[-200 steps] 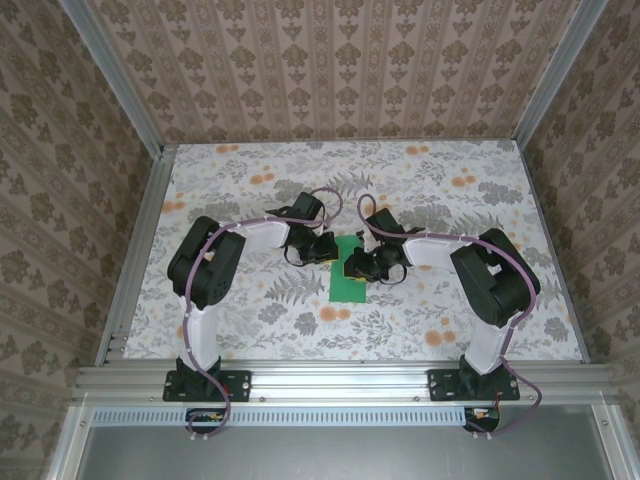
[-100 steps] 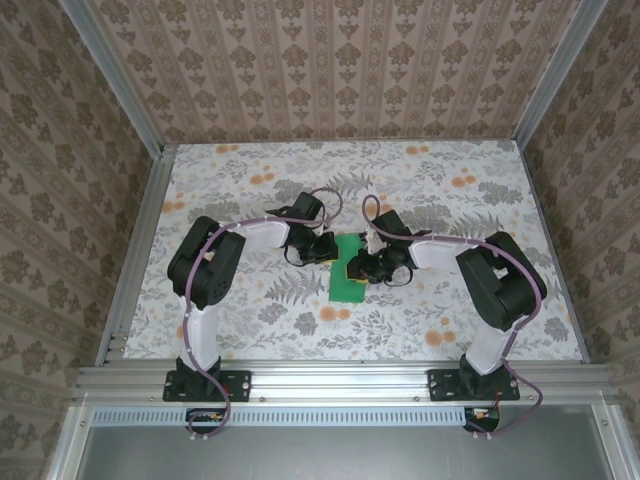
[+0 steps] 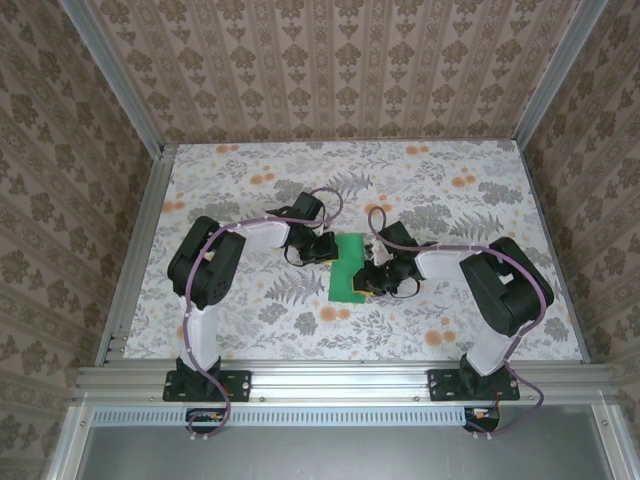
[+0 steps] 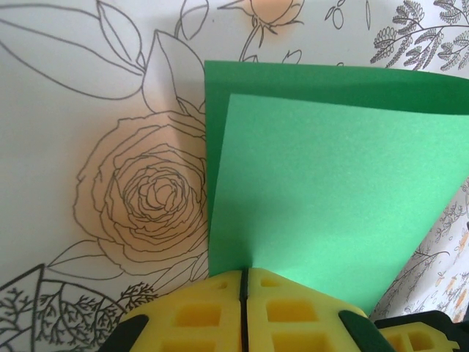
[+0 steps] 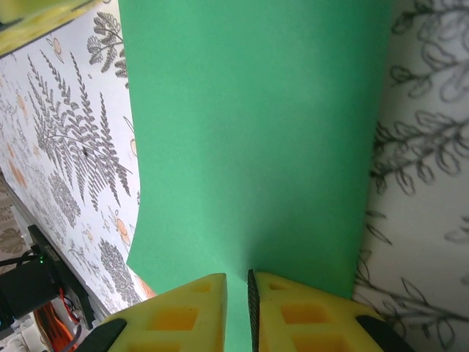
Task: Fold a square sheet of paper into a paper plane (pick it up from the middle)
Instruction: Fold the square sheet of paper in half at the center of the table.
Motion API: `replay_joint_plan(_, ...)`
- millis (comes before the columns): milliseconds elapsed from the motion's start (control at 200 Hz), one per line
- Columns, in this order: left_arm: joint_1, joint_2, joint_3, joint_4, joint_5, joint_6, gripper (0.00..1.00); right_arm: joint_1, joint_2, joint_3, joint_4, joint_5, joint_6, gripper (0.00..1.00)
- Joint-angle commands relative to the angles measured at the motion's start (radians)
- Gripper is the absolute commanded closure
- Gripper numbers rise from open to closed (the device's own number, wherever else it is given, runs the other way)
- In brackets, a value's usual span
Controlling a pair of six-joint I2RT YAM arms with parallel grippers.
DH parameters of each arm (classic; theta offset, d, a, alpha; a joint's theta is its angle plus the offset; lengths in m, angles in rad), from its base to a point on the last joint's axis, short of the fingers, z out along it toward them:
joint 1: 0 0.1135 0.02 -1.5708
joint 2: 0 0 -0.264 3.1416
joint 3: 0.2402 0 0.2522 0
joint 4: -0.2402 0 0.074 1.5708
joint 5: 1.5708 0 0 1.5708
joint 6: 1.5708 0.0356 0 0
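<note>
The bright green sheet of paper (image 3: 347, 272) lies folded in two layers on the floral table, a narrow rectangle between the arms. My left gripper (image 3: 329, 250) sits at its far left edge. In the left wrist view, the yellow pads (image 4: 198, 312) of the left gripper (image 4: 245, 273) are shut, with the raised top layer of the paper (image 4: 330, 198) running into their seam. My right gripper (image 3: 370, 284) is low over the near right edge. In the right wrist view, the right gripper (image 5: 237, 277) has a thin gap between its pads, and the green paper (image 5: 256, 132) shows through it.
The floral tabletop (image 3: 250, 180) stretches wide around the paper. Aluminium rails (image 3: 135, 250) border the left, right and near sides. Patterned walls stand behind. Both arms bend inward, with their cables (image 3: 330, 200) looping above the wrists.
The right gripper has slid toward the near end of the paper's right edge, and its jaws have narrowed. The left gripper has stayed put and shut.
</note>
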Motion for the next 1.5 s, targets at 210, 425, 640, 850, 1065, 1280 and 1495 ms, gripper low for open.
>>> replay_joint_plan(210,-0.006,0.084,-0.051,-0.056,-0.115,-0.002,0.91,0.022,-0.048,-0.059,-0.051,-0.004,0.012,0.82)
replay_joint_plan(425,-0.007,0.087,-0.051,-0.056,-0.111,-0.002,0.91,0.024,-0.045,-0.045,-0.093,0.012,0.004,0.82)
replay_joint_plan(640,-0.007,0.088,-0.047,-0.055,-0.111,-0.002,0.91,0.025,-0.081,-0.032,-0.104,0.002,0.003,0.82)
replay_joint_plan(850,-0.007,0.09,-0.047,-0.056,-0.106,0.0,0.91,0.027,-0.035,-0.047,-0.116,0.046,0.009,0.83)
replay_joint_plan(1065,-0.007,0.09,-0.038,-0.065,-0.102,0.008,0.91,0.016,-0.141,0.055,-0.086,0.083,0.023,0.82)
replay_joint_plan(1280,-0.007,0.091,-0.03,-0.076,-0.098,0.014,0.92,0.0,0.008,0.176,0.017,0.119,0.04,0.82)
replay_joint_plan(1495,-0.007,0.093,-0.033,-0.086,-0.098,0.019,0.92,-0.042,0.125,0.218,0.074,0.132,0.065,0.83)
